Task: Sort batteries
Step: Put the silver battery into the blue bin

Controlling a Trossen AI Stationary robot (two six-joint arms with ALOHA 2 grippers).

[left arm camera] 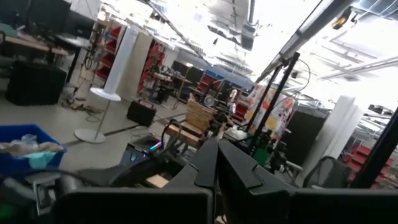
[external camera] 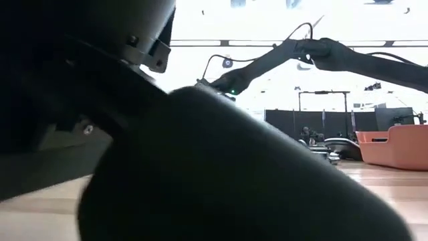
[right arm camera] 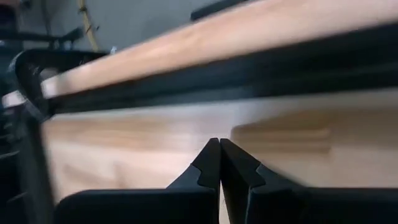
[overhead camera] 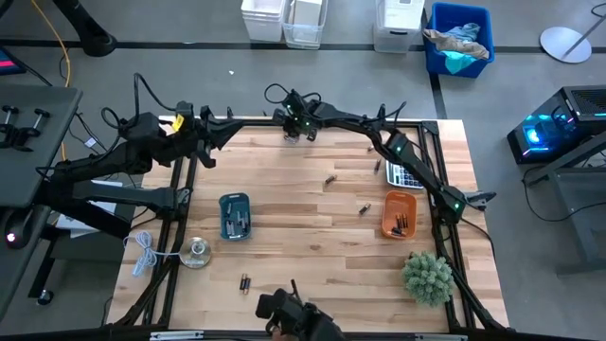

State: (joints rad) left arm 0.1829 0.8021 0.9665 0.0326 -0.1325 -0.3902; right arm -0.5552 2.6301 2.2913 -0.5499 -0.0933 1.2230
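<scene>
Wooden tabletop (overhead camera: 303, 237), dark frame around it. Right gripper (right arm camera: 219, 144) clenched on nothing, over the far edge near the middle. Left gripper (left arm camera: 216, 149) clenched, empty, at the far left corner. Batteries (overhead camera: 364, 207) loose mid-table; more in the orange tray (overhead camera: 399, 214) on the right and the blue tray (overhead camera: 234, 216) on the left. Calculator (overhead camera: 405, 174) far right.

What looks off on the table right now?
Loose batteries lie scattered on the bare wood: one mid-table, one near the orange tray, a pair near the front edge. The orange tray and blue tray already hold some. The low view is mostly blocked by a dark arm part.
</scene>
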